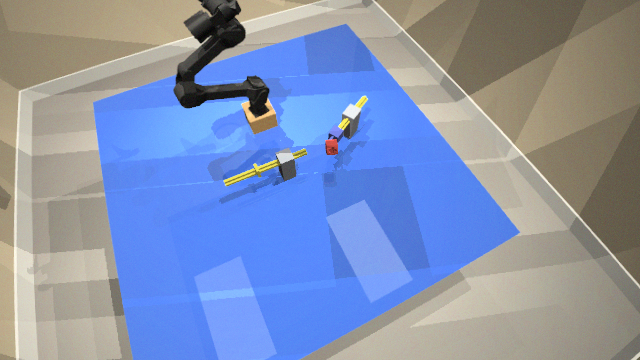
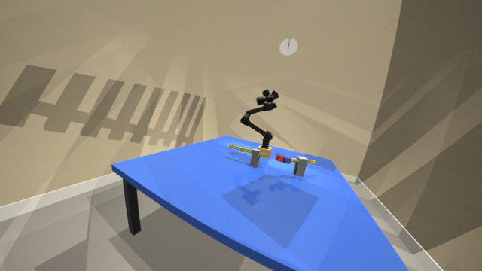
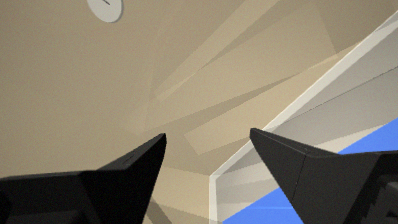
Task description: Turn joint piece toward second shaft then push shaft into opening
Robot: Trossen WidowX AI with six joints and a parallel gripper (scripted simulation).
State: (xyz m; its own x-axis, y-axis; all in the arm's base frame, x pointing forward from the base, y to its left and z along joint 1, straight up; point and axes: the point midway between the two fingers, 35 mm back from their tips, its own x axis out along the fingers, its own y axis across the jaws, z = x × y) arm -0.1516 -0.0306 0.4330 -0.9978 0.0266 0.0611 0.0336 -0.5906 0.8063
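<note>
Gripper (image 3: 207,145) spread wide, nothing between the dark wedge-shaped fingers, aimed up and outward at the tan wall and a pale round wall disc (image 3: 105,9) rather than at the work. Raised high on the folded black jointed arm (image 1: 220,90), well above and behind everything on the glossy blue tabletop (image 2: 188,177); judged a parked, pre-approach pose, nothing touched, first step not yet begun.

Far below and forward of the gripper: small red square joint piece (image 1: 331,146), on the end of a short purple link (image 1: 336,133), carried by a yellow fixed shaft (image 1: 356,107) through a grey rectangular block (image 1: 351,120). Probably fixed this way so that the joint alone can swing on its hinges. Well apart from it, also below the gripper and nearer the arm's orange base box (image 1: 272,122): long yellow sliding shaft (image 1: 245,175) with a small cross collar, passing through a second grey block (image 1: 287,165), tip pointed toward the red piece with a gap between. Shafts set at an angle, so the opening likely needs turning before any push.

Hard to make out: which way the red piece's opening faces, and its hinges, too small in both wide views. Task parts absent from the wrist view; only a sliver of blue at its lower right. Upper arm cut off at the top view's edge.
</note>
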